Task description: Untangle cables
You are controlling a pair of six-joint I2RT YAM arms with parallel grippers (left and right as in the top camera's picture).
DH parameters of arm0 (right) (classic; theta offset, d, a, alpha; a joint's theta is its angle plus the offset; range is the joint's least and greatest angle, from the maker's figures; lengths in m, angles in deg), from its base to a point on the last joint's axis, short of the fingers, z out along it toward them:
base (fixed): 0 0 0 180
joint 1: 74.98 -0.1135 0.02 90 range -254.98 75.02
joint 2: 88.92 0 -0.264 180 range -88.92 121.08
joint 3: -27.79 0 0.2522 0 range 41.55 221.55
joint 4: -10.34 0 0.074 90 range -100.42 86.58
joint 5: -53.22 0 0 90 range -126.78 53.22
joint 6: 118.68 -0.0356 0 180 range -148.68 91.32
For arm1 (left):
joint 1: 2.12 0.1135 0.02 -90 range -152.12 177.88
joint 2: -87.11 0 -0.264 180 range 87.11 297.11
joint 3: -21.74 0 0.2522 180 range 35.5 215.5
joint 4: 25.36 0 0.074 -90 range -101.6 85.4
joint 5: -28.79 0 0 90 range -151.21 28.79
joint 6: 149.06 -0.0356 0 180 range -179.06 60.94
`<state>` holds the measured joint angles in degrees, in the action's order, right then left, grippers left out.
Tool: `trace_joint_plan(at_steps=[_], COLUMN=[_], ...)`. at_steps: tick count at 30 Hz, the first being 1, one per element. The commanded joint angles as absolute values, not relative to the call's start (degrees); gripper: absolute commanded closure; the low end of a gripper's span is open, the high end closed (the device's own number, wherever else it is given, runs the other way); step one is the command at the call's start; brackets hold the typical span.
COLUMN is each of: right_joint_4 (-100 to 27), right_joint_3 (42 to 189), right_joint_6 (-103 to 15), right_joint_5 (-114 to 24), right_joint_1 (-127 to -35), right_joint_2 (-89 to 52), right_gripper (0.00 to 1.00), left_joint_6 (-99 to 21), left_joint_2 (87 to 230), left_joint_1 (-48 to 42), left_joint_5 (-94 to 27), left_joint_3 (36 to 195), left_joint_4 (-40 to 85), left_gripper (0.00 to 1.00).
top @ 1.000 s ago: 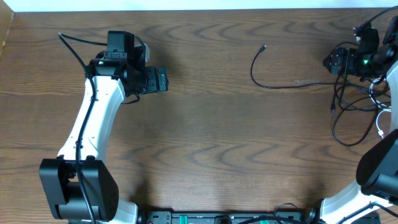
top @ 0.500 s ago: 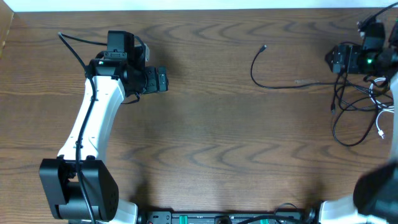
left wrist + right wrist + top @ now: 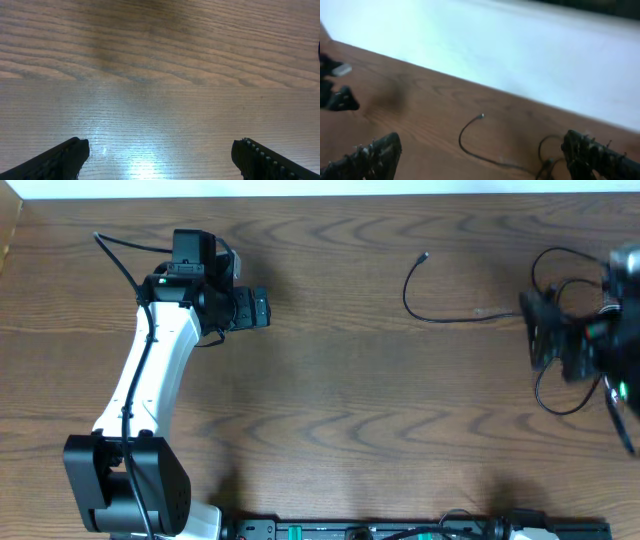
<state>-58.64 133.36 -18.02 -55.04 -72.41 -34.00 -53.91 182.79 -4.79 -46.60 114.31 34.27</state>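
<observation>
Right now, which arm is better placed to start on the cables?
Right: the right gripper, open, is over the cables on the table's right side; the left gripper, also open, sits far off above bare wood.

The left arm [image 3: 160,365] is a long white shell with a thin black cable [image 3: 138,375] running down its length, joined to a chunky black base [image 3: 125,485]. Up at the wrist there's a cluster of boxy black housings [image 3: 195,255] with a tiny green light [image 3: 160,279], then the black left gripper [image 3: 265,308]. Close up, its fingers [image 3: 262,157] are matte black wedges, one with a row of small ridges along its edge. The right arm [image 3: 585,345] is just a dark blur with a green glint [image 3: 622,388]; its black fingers [image 3: 372,155] look knobbly.
</observation>
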Motion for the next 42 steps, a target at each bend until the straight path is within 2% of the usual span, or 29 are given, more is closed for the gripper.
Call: trace_joint_plan(at_steps=[1,7,15,20,25,29,38,42], right_joint_4=[-58.7,-52.4,-29.5,-10.9,3.2,10.7,18.9,10.4], right_joint_3=[131.3,119.8,95.2,76.6,61.6,54.1,42.1,41.8], right_joint_6=[-16.8,-16.6,-16.7,-19.4,-26.5,-28.5,-29.5,-29.5], right_joint_5=[-53.9,-55.2,-60.0,-60.3,-55.1,-51.0,-40.9,-39.9], right_joint_1=[-74.9,-75.5,-74.4,-73.1,-73.1,-73.7,-77.6,-77.8], right_joint_2=[-39.2,-49.8,-66.0,-76.8,-86.7,-88.6,-88.6,-88.6], right_gripper=[0.01,0.01,0.01,0.01,0.01,0.01,0.01,0.01], left_joint_6=[-53.8,-53.8,-53.8,-53.8,-53.8,-53.8,-53.8,-53.8], left_joint_2=[182.5,182.5,182.5,182.5,182.5,182.5,182.5,182.5], left_joint_1=[-4.6,-4.6,-4.6,-4.6,-4.6,-4.6,-4.6,-4.6], left_joint_5=[-47.4,-47.4,-47.4,-47.4,-47.4,-47.4,-47.4,-47.4], left_joint_3=[114.8,114.8,114.8,114.8,114.8,114.8,114.8,114.8], left_joint_4=[34.2,34.2,34.2,34.2,34.2,34.2,34.2,34.2], left_gripper=[0.02,0.02,0.02,0.02,0.02,0.02,0.02,0.02])
